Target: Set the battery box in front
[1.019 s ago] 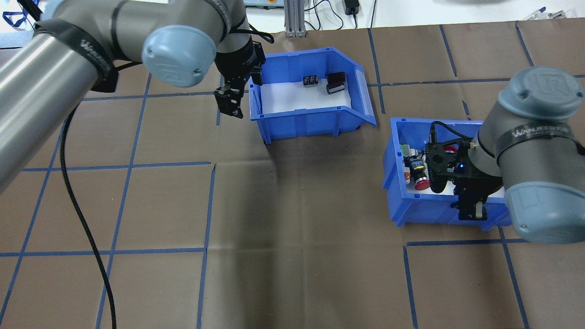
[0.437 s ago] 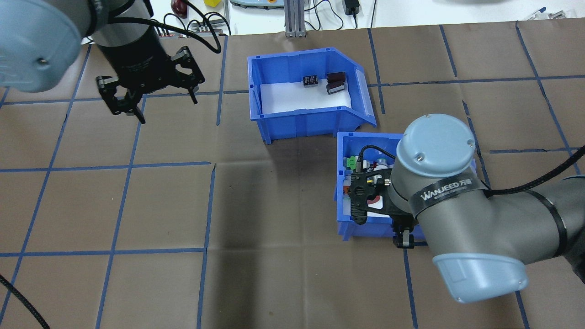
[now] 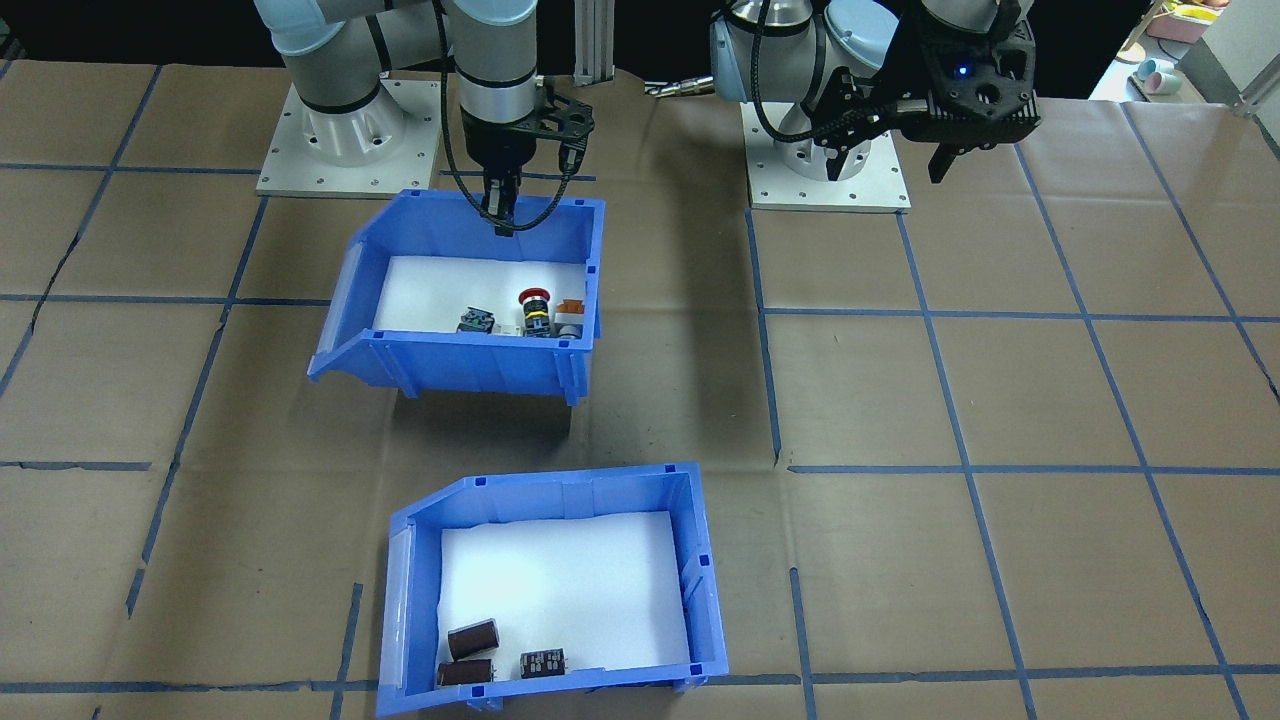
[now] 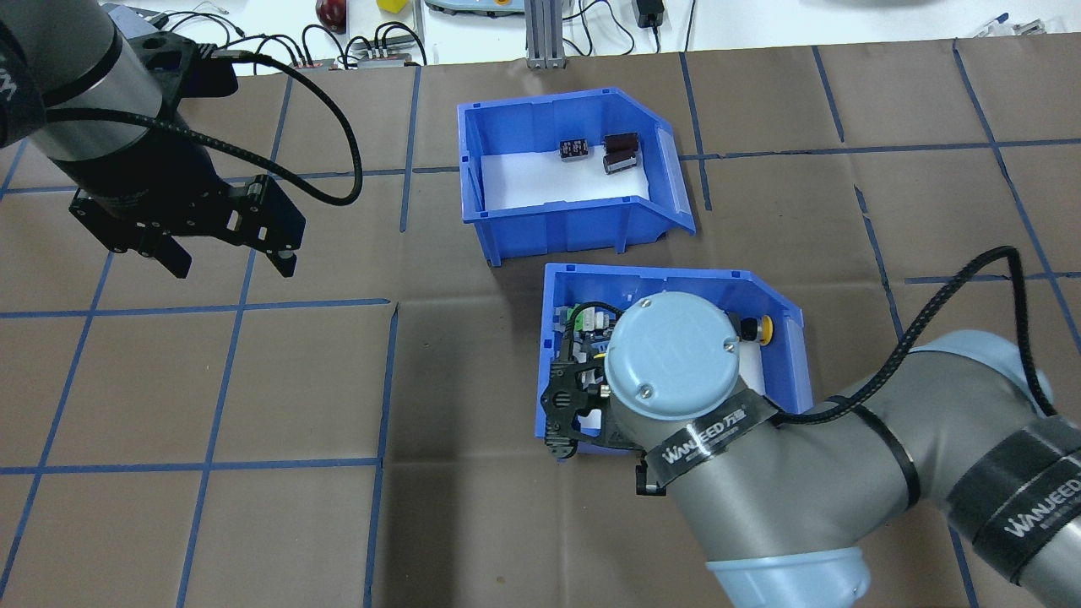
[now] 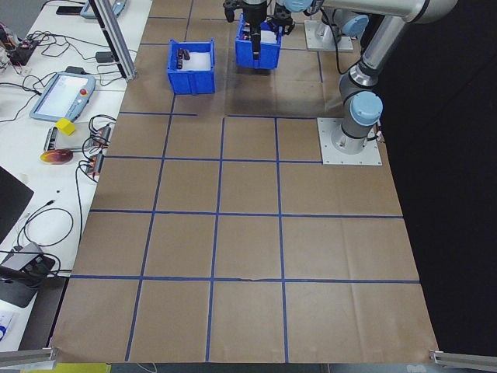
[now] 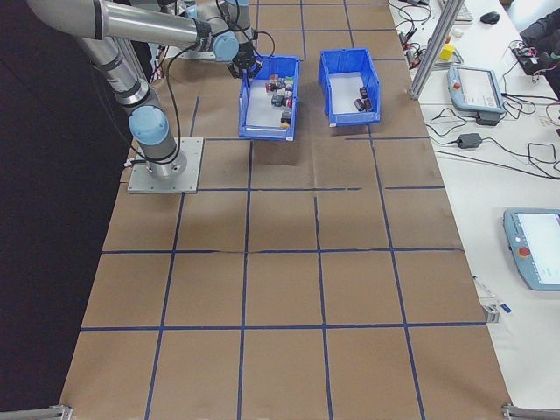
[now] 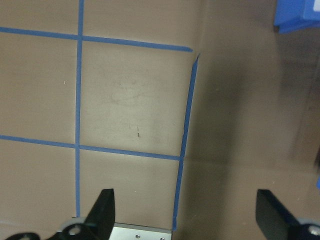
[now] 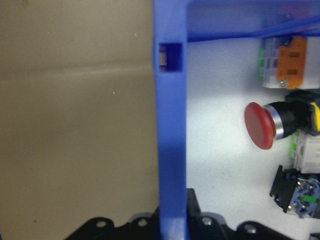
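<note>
- We see the blue plastic battery box with white foam liner [image 3: 560, 585] at the table's operator-side edge, holding 2 dark brown cylinders [image 3: 472, 640] and 1 black one.
- The right gripper [image 3: 500, 218] is clamped on the rear wall of the blue plastic switch bin [image 3: 470, 350].
- The left gripper [image 4: 224, 257] hovers spread wide over bare brown paper [image 4: 296, 380].

left gripper [image 4: 226, 262] fingers spread, right gripper [image 3: 500, 215] clamped, pointing down

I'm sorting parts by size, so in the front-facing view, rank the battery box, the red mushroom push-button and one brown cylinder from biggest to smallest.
1. battery box, far the largest.
2. brown cylinder.
3. red mushroom push-button.
The last two look close, and the cylinder lies nearer the camera, so their order is unsure.
</note>
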You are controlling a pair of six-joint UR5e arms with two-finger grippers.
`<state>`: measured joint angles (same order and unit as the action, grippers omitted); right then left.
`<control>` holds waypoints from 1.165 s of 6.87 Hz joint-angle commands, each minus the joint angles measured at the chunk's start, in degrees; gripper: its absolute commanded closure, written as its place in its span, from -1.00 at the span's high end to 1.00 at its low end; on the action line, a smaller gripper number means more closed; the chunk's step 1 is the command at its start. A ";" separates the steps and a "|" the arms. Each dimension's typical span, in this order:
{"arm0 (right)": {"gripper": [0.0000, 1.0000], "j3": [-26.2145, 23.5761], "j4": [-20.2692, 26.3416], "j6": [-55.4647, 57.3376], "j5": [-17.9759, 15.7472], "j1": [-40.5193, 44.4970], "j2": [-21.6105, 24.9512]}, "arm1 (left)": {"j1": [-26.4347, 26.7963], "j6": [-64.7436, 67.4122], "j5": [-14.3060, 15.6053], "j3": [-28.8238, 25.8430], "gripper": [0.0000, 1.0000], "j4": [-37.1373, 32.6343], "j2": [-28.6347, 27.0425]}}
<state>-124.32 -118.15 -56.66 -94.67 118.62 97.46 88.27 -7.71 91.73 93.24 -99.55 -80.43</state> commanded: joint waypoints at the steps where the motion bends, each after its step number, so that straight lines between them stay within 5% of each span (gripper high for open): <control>1: -0.78 -0.14 -2.44 2.08 -0.25 4.08 -3.41 | 0.06 -6.36 -0.23 0.81 0.99 -0.11 2.12; 5: -0.75 -0.31 -2.26 0.24 -0.07 6.96 -5.88 | 0.41 -0.58 -0.49 1.66 1.00 -0.73 3.43; 6: -0.22 -0.23 -2.35 0.58 -0.25 7.07 -5.97 | 0.58 1.62 -0.50 1.25 1.00 -0.56 2.48; 7: 0.99 -0.23 -2.27 1.37 0.10 7.07 -5.97 | 0.85 6.43 -2.15 0.55 1.00 -0.82 2.21; 8: 1.00 0.04 -2.00 1.46 -0.07 6.46 -5.53 | 2.33 6.39 -2.43 0.45 1.00 -0.73 1.77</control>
<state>-124.47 -120.36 -55.50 -94.70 125.45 91.65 89.43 -2.94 89.99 93.95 -100.28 -78.20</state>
